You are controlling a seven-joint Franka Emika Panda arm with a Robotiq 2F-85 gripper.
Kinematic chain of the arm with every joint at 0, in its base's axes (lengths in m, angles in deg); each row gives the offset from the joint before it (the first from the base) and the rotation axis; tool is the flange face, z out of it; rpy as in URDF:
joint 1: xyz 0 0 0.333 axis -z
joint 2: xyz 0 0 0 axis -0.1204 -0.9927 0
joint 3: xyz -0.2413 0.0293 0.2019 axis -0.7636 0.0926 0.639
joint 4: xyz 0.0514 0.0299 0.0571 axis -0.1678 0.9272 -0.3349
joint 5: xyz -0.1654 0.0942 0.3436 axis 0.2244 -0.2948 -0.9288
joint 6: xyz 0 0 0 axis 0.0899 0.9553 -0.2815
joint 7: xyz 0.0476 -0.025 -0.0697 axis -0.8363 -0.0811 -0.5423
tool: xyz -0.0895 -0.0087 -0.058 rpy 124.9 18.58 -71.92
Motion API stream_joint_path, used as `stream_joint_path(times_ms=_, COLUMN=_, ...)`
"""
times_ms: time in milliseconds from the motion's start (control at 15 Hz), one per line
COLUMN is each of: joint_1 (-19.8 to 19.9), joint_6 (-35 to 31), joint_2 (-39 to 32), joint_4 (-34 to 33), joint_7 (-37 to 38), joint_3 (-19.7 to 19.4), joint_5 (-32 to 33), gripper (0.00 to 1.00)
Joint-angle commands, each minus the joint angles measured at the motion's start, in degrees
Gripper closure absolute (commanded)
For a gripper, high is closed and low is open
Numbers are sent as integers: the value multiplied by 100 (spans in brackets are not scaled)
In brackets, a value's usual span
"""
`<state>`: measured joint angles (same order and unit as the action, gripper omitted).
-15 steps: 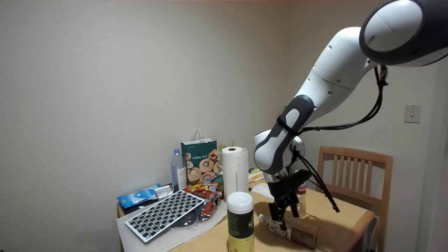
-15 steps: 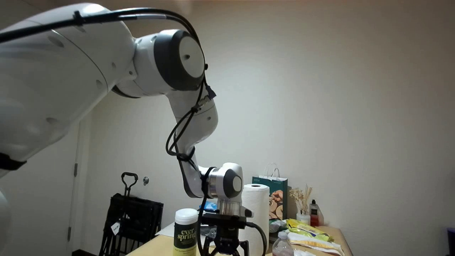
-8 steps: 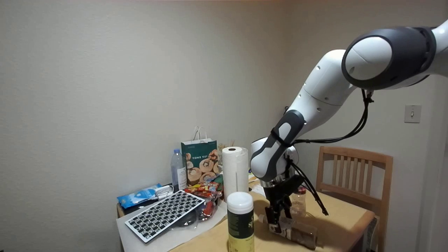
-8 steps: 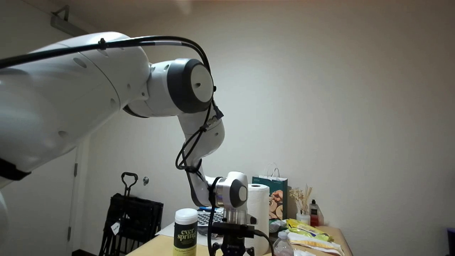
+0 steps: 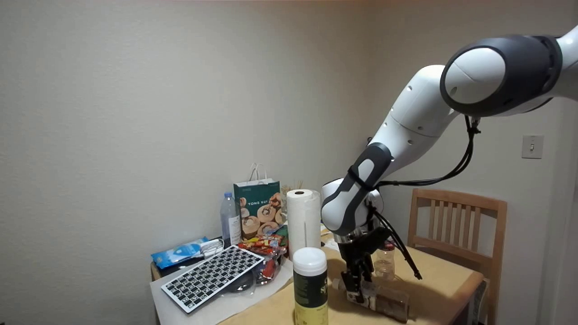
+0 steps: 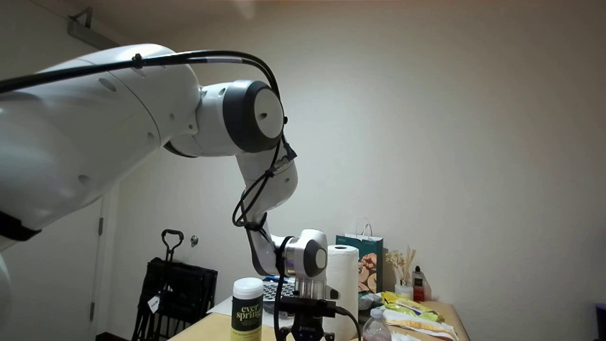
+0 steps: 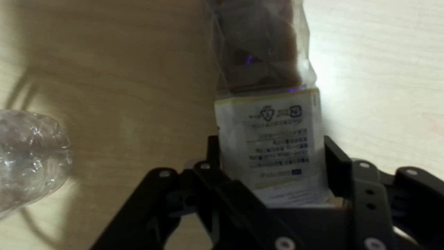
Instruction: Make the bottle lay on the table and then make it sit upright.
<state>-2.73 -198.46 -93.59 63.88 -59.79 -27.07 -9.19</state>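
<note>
Amber-brown bottle [image 5: 392,304] lay on its side on the table [image 5: 447,273], white-capped container [image 5: 310,289] at its nine o'clock in an exterior view. Gripper [image 7: 272,152] straddled bottle, fingers [image 7: 337,165] at three and nine o'clock in wrist view.

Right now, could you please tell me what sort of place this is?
Probably a home dining area: a wooden chair stands by a table that holds a paper-towel roll.
</note>
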Motion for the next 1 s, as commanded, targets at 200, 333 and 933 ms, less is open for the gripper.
stream_joint_path(times_ms=200, joint_1=216, joint_6=-920, joint_2=464, joint_4=601, joint_7=166, joint_3=200, joint_5=-481, gripper=68)
stream_joint_path(times_ms=333, joint_1=259, joint_6=-1403, joint_2=729, joint_4=954, joint_7=254, joint_3=227, joint_5=-761, gripper=72)
stream_joint_path(times_ms=933, joint_1=519, joint_6=-3333, joint_2=1091, joint_4=1872, joint_7=406, joint_3=561, joint_5=-1838, gripper=47)
